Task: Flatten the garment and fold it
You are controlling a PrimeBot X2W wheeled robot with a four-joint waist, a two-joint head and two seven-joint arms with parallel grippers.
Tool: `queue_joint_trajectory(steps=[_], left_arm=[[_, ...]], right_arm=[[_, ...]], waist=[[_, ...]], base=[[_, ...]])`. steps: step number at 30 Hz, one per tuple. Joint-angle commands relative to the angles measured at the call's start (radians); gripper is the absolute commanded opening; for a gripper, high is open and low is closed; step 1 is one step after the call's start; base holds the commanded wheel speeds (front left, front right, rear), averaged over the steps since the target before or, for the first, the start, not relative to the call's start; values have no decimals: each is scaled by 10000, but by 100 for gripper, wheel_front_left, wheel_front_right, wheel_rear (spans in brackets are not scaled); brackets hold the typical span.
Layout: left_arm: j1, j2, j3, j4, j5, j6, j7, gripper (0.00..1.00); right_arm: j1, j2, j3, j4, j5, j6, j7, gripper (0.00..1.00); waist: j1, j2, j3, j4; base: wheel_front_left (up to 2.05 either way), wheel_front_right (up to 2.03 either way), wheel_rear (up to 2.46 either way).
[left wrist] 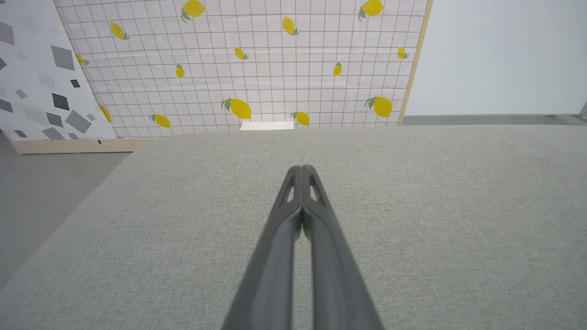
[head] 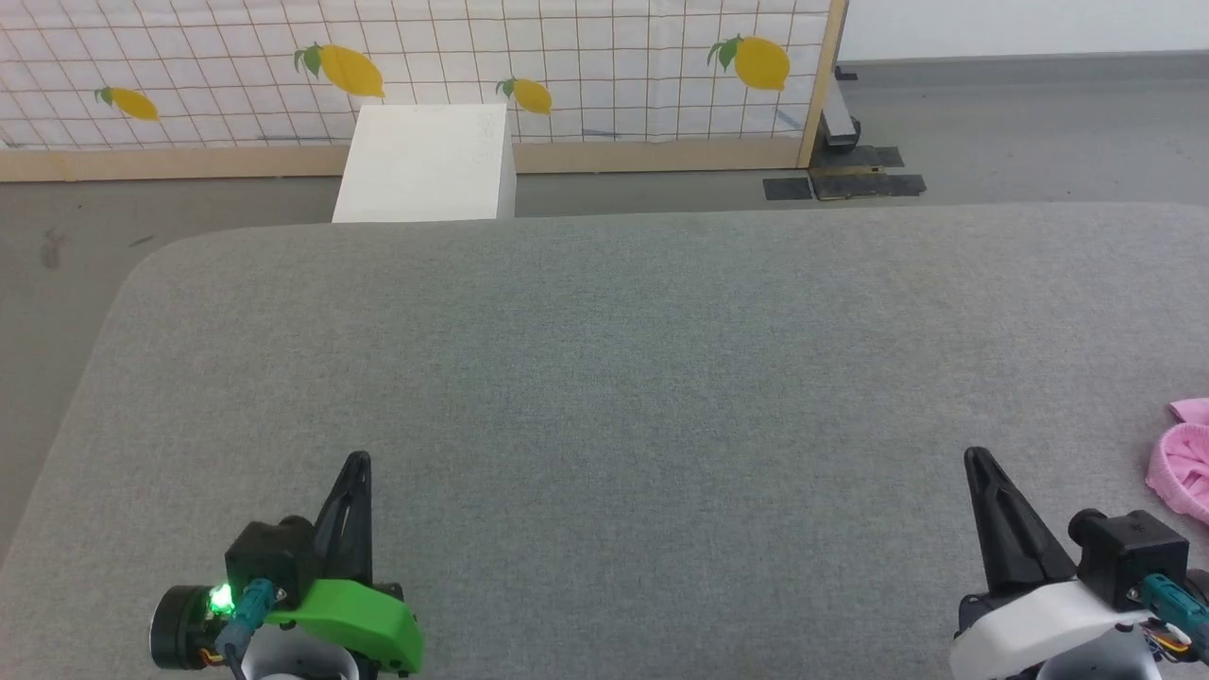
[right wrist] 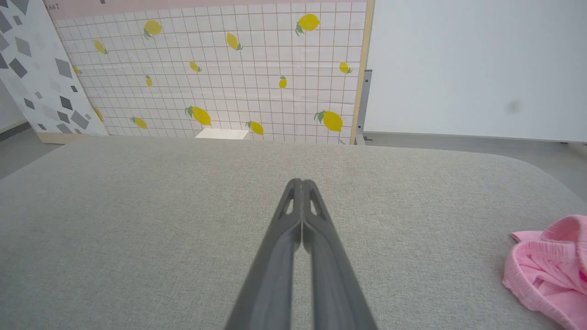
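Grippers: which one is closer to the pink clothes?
The right gripper, with the white wrist: the garment lies close on its right. The left gripper, with the green wrist, is much farther away.

Head looks down, wrists look low across the shared gray surface (head: pixel 661 378).

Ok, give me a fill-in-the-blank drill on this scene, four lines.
The pink garment lies crumpled on the grey padded surface, to the robot's ____.
The left gripper is ____, not open.
The right gripper, also closed, holds ____.
The panel behind the white box is printed with yellow ____.
Missing words: right; shut; nothing; lemons.
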Motion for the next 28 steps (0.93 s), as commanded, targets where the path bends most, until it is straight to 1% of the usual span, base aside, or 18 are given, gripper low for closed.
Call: queue_joint_trajectory(steps=[1, 28], left_arm=[[-28, -79, 69, -62, 129, -32, 45, 0], [-48, -484, 511, -317, 770, -165, 592, 0]], right_arm=[[-216, 11, 31, 70, -99, -5, -86, 0], [-589, 20, 130, 516, -331, -9, -163, 0]], waist=[[0, 24, -3, 3], [0, 40, -53, 47]], base=[[0, 0, 0], [0, 0, 0]])
